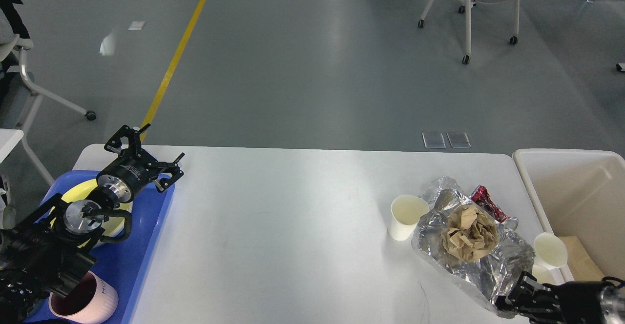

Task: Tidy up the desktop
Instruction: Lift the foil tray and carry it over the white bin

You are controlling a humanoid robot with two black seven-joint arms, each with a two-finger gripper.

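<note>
**Foil in the right jaws, left jaws spread above the tray**

Jaws of the left gripper (146,155) stand spread wide and empty above the blue tray (141,251) at the desk's left edge. Right gripper (512,299), at the near right corner, is clamped on the crumpled foil sheet (508,260), which carries a brown paper wad (469,232). Beneath both grippers lies the desktop (293,216), white and broad. Paper cups (406,215) stand beside the foil; a cream bin (571,192) adjoins the right edge.
</note>
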